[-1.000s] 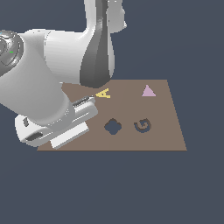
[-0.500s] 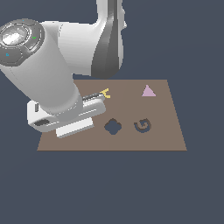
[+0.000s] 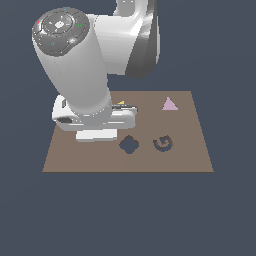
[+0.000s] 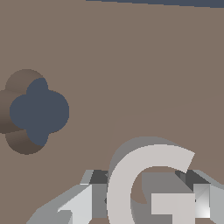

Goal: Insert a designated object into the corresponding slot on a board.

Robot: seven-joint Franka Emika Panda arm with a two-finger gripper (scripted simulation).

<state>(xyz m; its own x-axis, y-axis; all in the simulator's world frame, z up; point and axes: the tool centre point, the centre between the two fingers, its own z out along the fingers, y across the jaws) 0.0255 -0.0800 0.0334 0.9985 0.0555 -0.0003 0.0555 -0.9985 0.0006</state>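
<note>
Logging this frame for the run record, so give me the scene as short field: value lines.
object: light-grey G-shaped block, seen between the jaws in the wrist view
gripper: low over the flat brown rectangular board, visible at the end of the arm in the exterior view
target slot: dark G-shaped recess, empty
other recess: dark clover-shaped recess, empty
other shapes: pink triangle; yellow piece, mostly hidden
grip contact: cannot tell

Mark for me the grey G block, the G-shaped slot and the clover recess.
Grey G block (image 4: 131,183): wrist view, on the curved left stroke of its top face.
G-shaped slot (image 3: 163,144): exterior view, on the dark recess's curve.
Clover recess (image 4: 39,112): wrist view, on its dark centre.
</note>
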